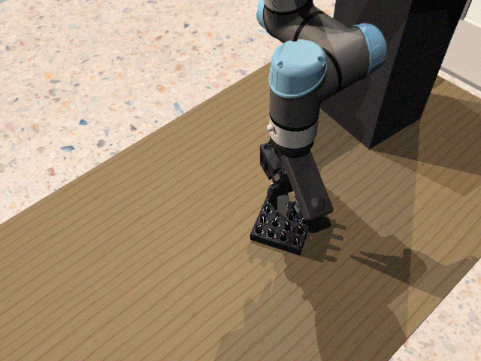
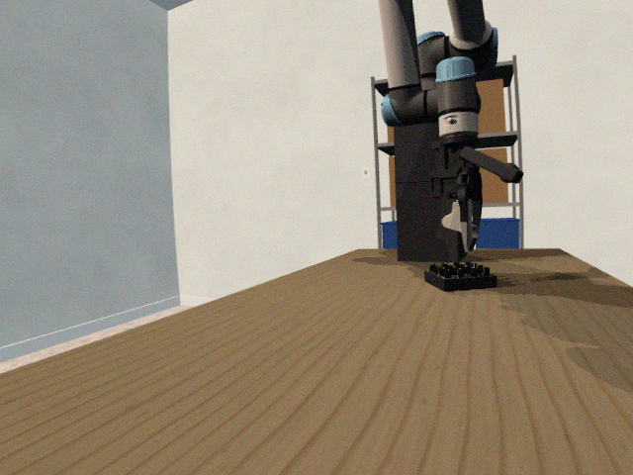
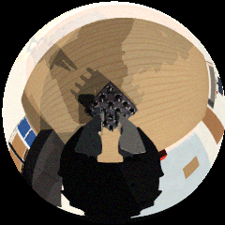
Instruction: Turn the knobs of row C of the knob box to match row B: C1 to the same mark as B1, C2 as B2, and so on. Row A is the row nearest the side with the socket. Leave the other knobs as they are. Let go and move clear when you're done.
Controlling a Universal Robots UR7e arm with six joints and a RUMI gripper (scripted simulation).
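Observation:
The black knob box (image 1: 271, 241) (image 2: 460, 282) (image 3: 110, 94) lies on the wooden table (image 1: 155, 233) near the robot's pedestal. Several small black knobs with white marks stand on it in rows; I cannot read the marks. My gripper (image 1: 282, 204) (image 2: 462, 251) (image 3: 110, 112) points straight down over the box's far half. Its fingertips hang just above the knob tops and touch none. The fingers stand nearly together with a narrow gap and nothing between them. In the wrist view, the near corner of the box shows through that gap. The arm hides the far knobs in the top view.
The dark robot pedestal (image 1: 388, 77) (image 2: 418, 204) stands on the table just behind the box. A metal shelf (image 2: 513, 138) with blue bins stands against the back wall. The table's edges run close by on the left (image 1: 116, 151) and right (image 1: 439, 310).

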